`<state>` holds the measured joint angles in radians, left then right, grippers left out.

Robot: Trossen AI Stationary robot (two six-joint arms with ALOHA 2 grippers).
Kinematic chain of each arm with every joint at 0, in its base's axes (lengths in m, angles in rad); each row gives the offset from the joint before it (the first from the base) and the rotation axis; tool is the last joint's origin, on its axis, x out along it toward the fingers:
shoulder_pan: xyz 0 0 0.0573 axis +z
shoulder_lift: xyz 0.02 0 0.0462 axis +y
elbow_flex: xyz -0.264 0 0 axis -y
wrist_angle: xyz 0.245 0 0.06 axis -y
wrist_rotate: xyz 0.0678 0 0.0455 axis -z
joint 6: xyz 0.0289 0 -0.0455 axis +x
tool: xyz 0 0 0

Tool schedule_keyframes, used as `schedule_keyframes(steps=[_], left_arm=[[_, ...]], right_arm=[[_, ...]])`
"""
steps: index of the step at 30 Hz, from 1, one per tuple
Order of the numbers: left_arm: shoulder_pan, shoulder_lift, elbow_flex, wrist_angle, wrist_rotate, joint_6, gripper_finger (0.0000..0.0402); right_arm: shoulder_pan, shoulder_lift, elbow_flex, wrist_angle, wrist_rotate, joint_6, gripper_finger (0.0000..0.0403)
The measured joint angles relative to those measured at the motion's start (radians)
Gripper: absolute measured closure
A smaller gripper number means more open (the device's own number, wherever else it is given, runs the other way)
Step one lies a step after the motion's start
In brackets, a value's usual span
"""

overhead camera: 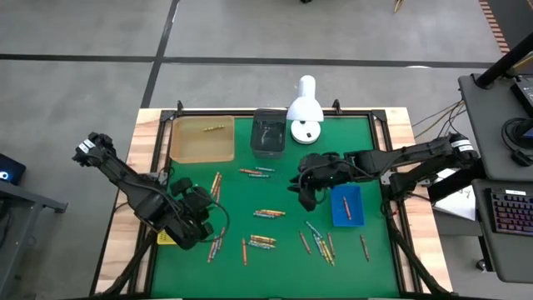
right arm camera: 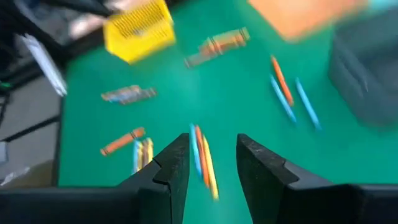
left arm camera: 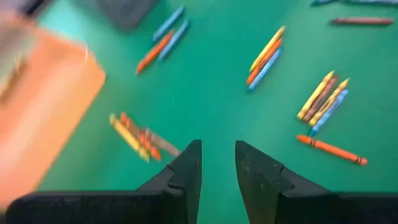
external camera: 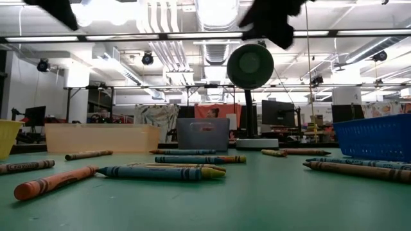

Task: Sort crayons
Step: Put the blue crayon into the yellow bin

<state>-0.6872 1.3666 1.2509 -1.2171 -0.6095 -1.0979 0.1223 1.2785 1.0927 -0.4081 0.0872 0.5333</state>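
Crayons [overhead camera: 263,240] lie scattered across the green mat [overhead camera: 275,262], closest to me in loose clusters along the near edge, with a few more pairs toward the middle [overhead camera: 268,213] and an orange-red and two blue ones [overhead camera: 256,172] farther back. My left gripper [left arm camera: 217,163] hangs above the mat at the near left, fingers parted with a narrow gap and nothing between them; an orange-and-yellow bunch [left arm camera: 138,135] lies just beside its line of approach. My right gripper [right arm camera: 212,158] sits above the middle of the mat beside the blue tray [overhead camera: 347,205], jaws also apart and empty, with a blue, orange and yellow trio [right arm camera: 203,158] showing right between the fingers.

To do this pick well, I judge I should settle on one crayon per hand, turn the wrist so the fingers straddle it across its width, and come straight down so neighbours are not dragged along. Touching crayons may need a nudge apart first.

Farther back stand the orange tray [overhead camera: 201,139], which already holds a crayon, the dark tray [overhead camera: 269,133] and a white lamp [overhead camera: 305,109]; the yellow tray [right arm camera: 137,28] is at my left arm's side
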Motion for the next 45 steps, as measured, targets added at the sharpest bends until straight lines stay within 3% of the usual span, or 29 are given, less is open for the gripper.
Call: schedule_keyframes(steps=[11, 18, 30, 38, 45], left_arm=[[0.01, -0.019, -0.026, 0.032, -0.075, 0.209, 0.0322], [0.018, -0.067, -0.035, 0.044, -0.139, 0.296, 0.0323], [0.137, -0.16, -0.073, 0.169, -0.175, 0.619, 0.0325], [0.355, -0.304, -0.257, 0.384, -0.063, 0.883, 0.0325], [0.495, -0.444, -0.43, 0.59, 0.115, 0.986, 0.0325]], right_arm=[[-0.003, 0.032, 0.0, -0.267, 0.002, 0.184, 0.0284], [-0.044, 0.032, 0.0, -0.413, 0.07, 0.286, 0.0284], [-0.206, 0.1, 0.0, -0.437, 0.072, 0.158, 0.0284], [-0.343, 0.127, 0.0, -0.46, 0.071, 0.12, 0.0284], [-0.386, 0.16, 0.0, -0.479, 0.007, 0.128, 0.0284]])
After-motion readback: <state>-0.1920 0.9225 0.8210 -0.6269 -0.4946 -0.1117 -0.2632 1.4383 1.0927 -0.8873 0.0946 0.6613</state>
